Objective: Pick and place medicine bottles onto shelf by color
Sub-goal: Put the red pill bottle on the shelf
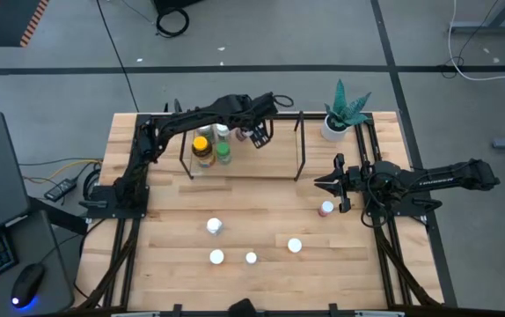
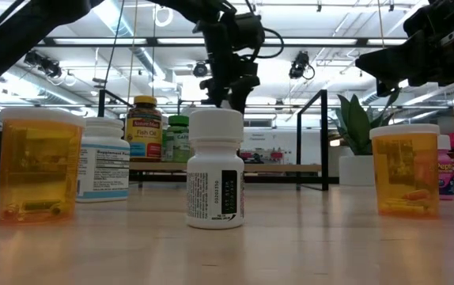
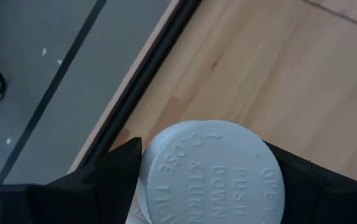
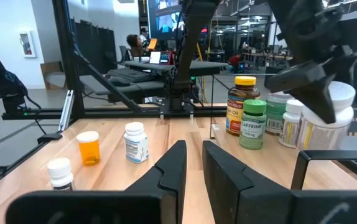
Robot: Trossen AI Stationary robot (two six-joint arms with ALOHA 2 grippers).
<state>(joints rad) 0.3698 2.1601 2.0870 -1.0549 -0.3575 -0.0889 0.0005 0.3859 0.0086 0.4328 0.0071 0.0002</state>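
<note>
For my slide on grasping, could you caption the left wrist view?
Left hand grips a white-capped bottle above the shelf.

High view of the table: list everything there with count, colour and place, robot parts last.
shelf: one, light wood, black rods, table's back
yellow-capped bottle: one, on shelf
green-capped bottle: one, on shelf beside it
loose bottles: four, white caps, table's front
pink bottle: one, near right gripper
plant pot: one, white, back right corner
held bottle: one, white cap, over shelf
left gripper: shut on held bottle
right gripper: slightly open, right side
</note>
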